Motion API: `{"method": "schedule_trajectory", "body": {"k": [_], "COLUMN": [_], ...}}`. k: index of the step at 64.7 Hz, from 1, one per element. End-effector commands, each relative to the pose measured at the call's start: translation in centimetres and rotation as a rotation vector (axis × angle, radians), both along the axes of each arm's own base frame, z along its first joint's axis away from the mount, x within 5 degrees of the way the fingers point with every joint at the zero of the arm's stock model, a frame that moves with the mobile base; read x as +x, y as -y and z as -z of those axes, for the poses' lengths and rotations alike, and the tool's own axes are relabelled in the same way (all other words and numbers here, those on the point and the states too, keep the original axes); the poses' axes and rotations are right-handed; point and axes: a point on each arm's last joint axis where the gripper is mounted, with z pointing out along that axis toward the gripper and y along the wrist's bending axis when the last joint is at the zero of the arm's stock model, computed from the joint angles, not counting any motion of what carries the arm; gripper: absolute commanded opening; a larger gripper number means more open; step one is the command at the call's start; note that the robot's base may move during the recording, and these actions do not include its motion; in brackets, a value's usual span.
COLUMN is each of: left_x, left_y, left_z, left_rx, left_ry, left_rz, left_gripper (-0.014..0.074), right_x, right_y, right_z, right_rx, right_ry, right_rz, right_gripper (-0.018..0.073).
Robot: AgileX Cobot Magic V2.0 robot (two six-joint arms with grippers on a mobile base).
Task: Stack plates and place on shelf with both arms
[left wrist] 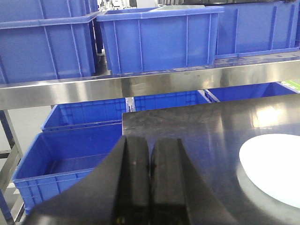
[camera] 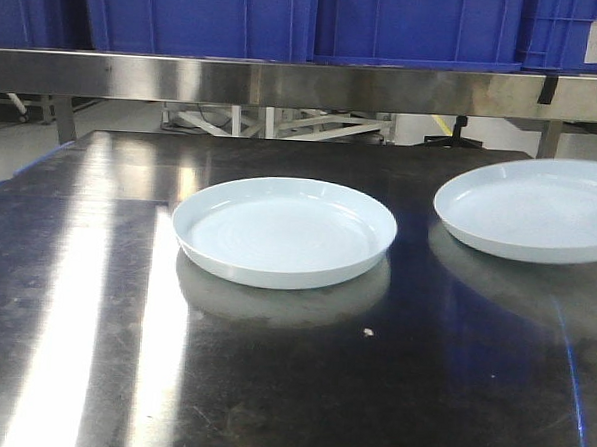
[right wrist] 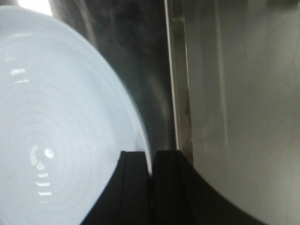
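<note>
Two pale bluish-white plates are on or just above the dark steel tabletop (camera: 76, 272). One plate (camera: 284, 231) lies flat in the middle; it also shows at the right of the left wrist view (left wrist: 274, 168). The other plate (camera: 535, 208) is held up at the right, partly cut off by the frame. It fills the left of the right wrist view (right wrist: 56, 122). My right gripper (right wrist: 151, 161) is shut on this plate's rim, near the table's side edge. My left gripper (left wrist: 150, 145) is shut and empty, above the table's left part, well left of the middle plate. Only a bit of my right gripper shows at the right edge of the front view.
The stainless shelf rail (camera: 286, 83) runs across behind the table, also in the left wrist view (left wrist: 140, 84). Blue crates (camera: 199, 13) stand on it, and more blue crates (left wrist: 70, 164) sit below, left of the table. The table's right edge (right wrist: 177, 93) drops to a grey floor.
</note>
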Motion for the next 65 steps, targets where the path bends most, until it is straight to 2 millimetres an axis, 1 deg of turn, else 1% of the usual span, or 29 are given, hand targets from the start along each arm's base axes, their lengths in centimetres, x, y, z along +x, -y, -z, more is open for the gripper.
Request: {"method": "schedule_trajectory", "body": {"k": [1, 4, 9, 18, 25, 30, 36, 39, 43, 53, 58, 65], "left_x": [-0.1, -0.1, -0.1, -0.1, -0.1, -0.1, -0.1, -0.1, -0.1, -0.1, -0.1, -0.1], "left_y": [-0.1, -0.1, -0.1, -0.1, -0.1, -0.1, -0.1, -0.1, -0.1, -0.1, -0.1, -0.1], "left_z": [-1.8, -1.8, -1.8, -1.8, -1.8, -1.8, -1.8, -1.8, -1.8, -1.8, -1.8, -1.8], "left_rx": [-0.035, -0.035, -0.035, -0.035, -0.035, -0.035, -0.035, -0.035, -0.035, -0.035, -0.035, -0.035], "left_ry": [0.108, 0.108, 0.108, 0.108, 0.108, 0.108, 0.108, 0.108, 0.108, 0.108, 0.108, 0.108], "left_rz": [-0.004, -0.004, -0.004, -0.004, -0.004, -0.004, -0.004, -0.004, -0.004, -0.004, -0.004, -0.004], "left_gripper": [0.0082, 0.0082, 0.0082, 0.0082, 0.0082, 0.0082, 0.0082, 0.0082, 0.0082, 0.0082, 0.0082, 0.0082], "right_x": [-0.5, -0.6, -0.6, -0.3, 0.3, 0.6, 0.9, 1.2, 1.5, 1.8, 1.9, 1.9], "right_y": [-0.8, -1.6, -3.7, -8.0, -12.4, -14.7, -16.9, -17.7, -18.2, -18.5, -18.5, -18.5], "right_z": [-4.7, -5.3, -6.2, -6.3, -5.3, -4.3, -3.0, -2.4, -2.0, -1.0, -0.7, -0.6], "right_rx": [0.049, 0.077, 0.132, 0.185, 0.191, 0.196, 0.217, 0.225, 0.224, 0.220, 0.219, 0.216], "right_ry": [0.137, 0.153, 0.181, 0.209, 0.214, 0.209, 0.199, 0.201, 0.217, 0.203, 0.191, 0.187], "right_rz": [0.011, 0.001, -0.032, -0.118, -0.215, -0.259, -0.287, -0.292, -0.290, -0.289, -0.291, -0.293], "right_gripper": [0.0049, 0.0049, 0.0049, 0.0049, 0.0049, 0.0049, 0.0049, 0.0049, 0.0049, 0.0054, 0.0092, 0.0210]}}
